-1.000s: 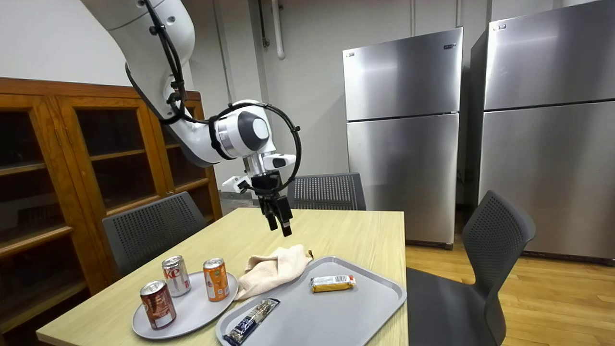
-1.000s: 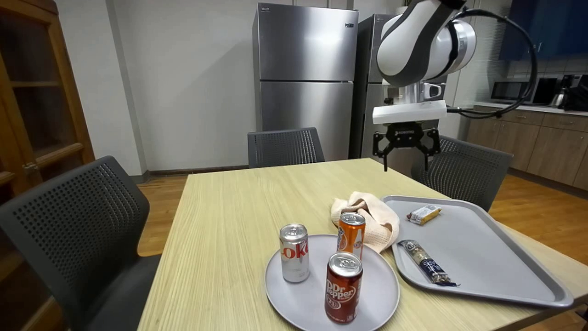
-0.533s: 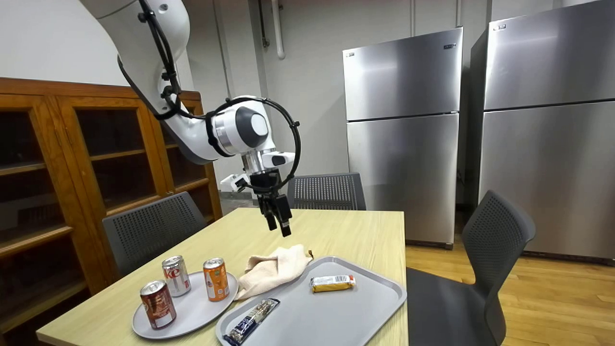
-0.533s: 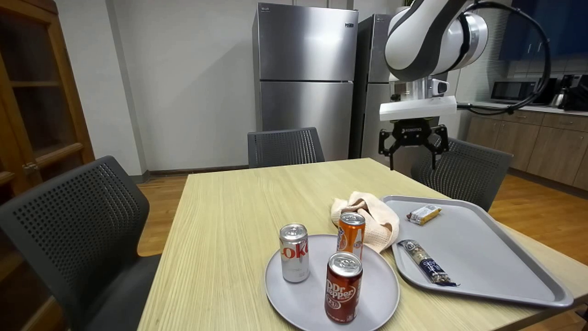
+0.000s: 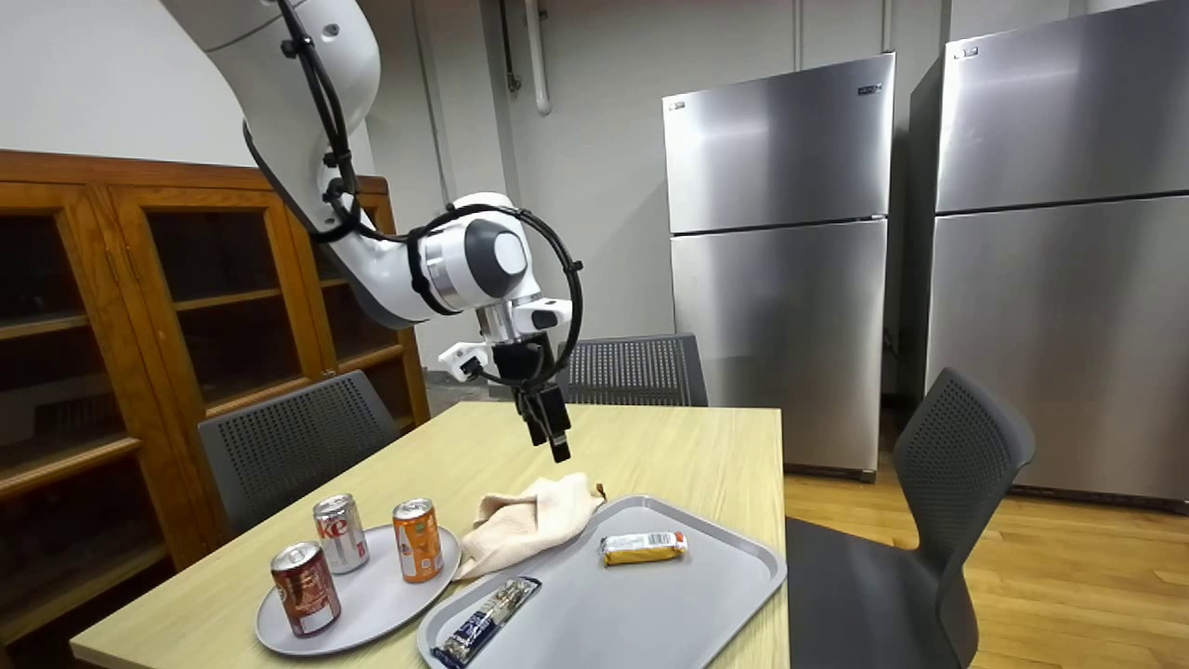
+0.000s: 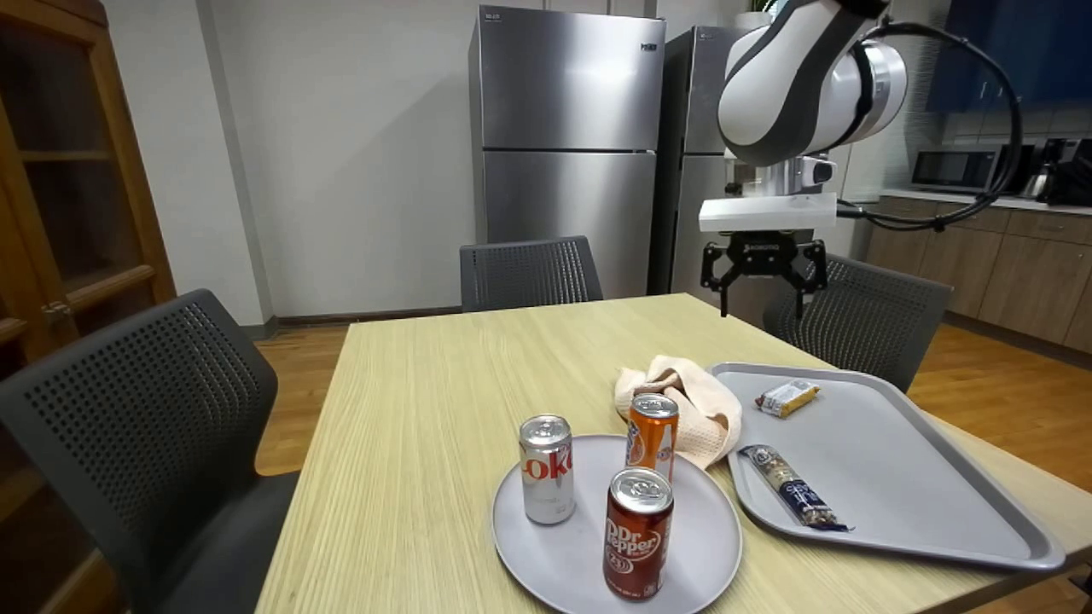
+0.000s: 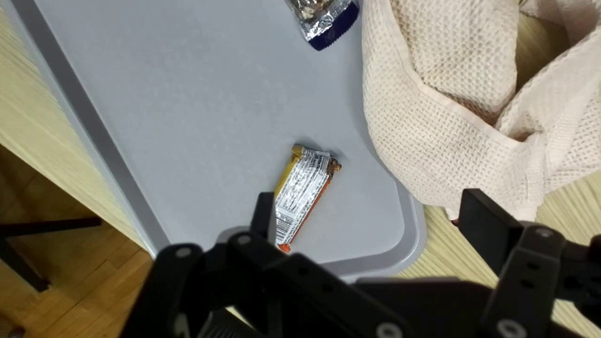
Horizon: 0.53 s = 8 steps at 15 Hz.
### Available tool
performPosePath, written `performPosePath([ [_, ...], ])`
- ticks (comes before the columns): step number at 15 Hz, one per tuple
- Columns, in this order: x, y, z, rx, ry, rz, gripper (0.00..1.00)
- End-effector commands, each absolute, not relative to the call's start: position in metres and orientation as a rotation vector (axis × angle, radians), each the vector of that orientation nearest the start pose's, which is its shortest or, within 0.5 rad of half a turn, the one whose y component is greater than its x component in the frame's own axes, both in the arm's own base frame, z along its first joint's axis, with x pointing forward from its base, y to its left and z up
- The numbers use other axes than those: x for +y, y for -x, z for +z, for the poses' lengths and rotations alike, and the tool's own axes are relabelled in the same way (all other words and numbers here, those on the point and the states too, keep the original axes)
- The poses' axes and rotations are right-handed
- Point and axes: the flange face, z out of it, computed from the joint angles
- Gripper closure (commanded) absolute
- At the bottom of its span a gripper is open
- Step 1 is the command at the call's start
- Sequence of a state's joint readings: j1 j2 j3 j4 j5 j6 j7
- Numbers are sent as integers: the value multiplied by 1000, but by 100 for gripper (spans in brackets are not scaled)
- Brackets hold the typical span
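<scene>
slightly lower and turned a touch since half a second ago, my claw [image 6: 762, 314] hangs spread wide above the table [image 5: 669, 455], apart from everything on it; all else lies as it did. below me, the yellow snack bar [image 7: 303, 195] rests label up on the grey tray [image 7: 211, 117], near a rounded corner. in the wrist view its long axis slants steeply, the brown-tipped end pointing up and right, the barcode end down and left by one of my fingertips [image 7: 264, 213]. in an exterior view it runs almost straight left to right. the crumpled cloth [image 7: 446, 136] crowds in from the right of the wrist view and hides a stretch of the tray's rim. farther along the tray lies the dark blue snack bar [image 5: 486, 624]. past the cloth, the silver can [image 6: 547, 477], orange can [image 6: 653, 435] and dark red can [image 6: 638, 537] stand upright on the round plate [image 6: 704, 520], the orange one nearest the cloth. just behind the tray, in an exterior view, rises a chair [image 6: 870, 315].
</scene>
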<state>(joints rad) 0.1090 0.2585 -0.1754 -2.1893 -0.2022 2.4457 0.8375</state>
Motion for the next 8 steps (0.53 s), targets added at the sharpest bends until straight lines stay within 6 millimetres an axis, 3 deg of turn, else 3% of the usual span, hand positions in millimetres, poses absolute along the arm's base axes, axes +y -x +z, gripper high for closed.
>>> performPosePath([
  [1, -47, -567, 263, 1306, 3021, -152, 0],
  [8, -76, -576, 241, 1453, 2979, -169, 0],
])
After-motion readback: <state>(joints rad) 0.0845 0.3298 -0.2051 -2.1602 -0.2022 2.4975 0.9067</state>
